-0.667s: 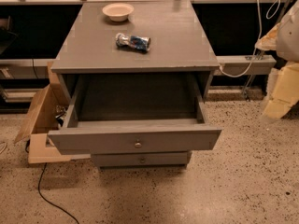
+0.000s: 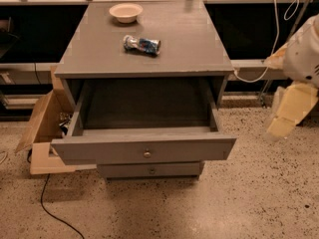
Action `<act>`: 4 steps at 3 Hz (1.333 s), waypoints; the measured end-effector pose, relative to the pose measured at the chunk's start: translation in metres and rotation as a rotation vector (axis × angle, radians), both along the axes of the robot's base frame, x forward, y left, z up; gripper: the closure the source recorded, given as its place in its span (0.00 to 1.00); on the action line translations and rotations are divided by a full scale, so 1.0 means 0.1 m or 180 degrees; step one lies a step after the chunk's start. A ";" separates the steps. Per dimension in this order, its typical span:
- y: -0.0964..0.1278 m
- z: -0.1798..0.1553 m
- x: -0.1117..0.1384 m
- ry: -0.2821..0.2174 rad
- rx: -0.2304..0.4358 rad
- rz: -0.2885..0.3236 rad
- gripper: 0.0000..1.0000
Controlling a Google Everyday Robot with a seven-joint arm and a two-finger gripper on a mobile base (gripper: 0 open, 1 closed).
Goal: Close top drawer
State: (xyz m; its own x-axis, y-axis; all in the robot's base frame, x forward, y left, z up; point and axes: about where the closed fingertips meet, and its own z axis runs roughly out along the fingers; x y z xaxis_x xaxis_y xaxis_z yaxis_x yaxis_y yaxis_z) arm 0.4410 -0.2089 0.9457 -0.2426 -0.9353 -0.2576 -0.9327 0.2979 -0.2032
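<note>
Grey top drawer [image 2: 144, 151]; cream gripper [image 2: 283, 123] (right edge); speckled floor [image 2: 259, 198].

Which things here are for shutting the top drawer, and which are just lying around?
For the job:
- top drawer, pulled out
- its knob
- gripper, off to the right, away from the drawer

Just lying about:
- bowl and can on top
- cardboard box on the left
- cable on the floor

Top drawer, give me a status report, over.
Gripper right of cabinet, clear of drawer. Top drawer pulled out, knob untouched. Nothing visible blocking its front.
</note>
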 end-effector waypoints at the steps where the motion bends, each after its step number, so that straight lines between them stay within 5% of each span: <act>1: 0.20 -0.49 0.04 0.0164 0.0252 -0.0066 0.00; 2: 0.55 -1.20 0.10 0.0378 0.0408 -0.0090 0.00; 3: 0.55 -1.20 0.10 0.0378 0.0408 -0.0090 0.00; 4: 0.56 -1.50 -0.02 0.0559 0.0503 -0.0241 0.00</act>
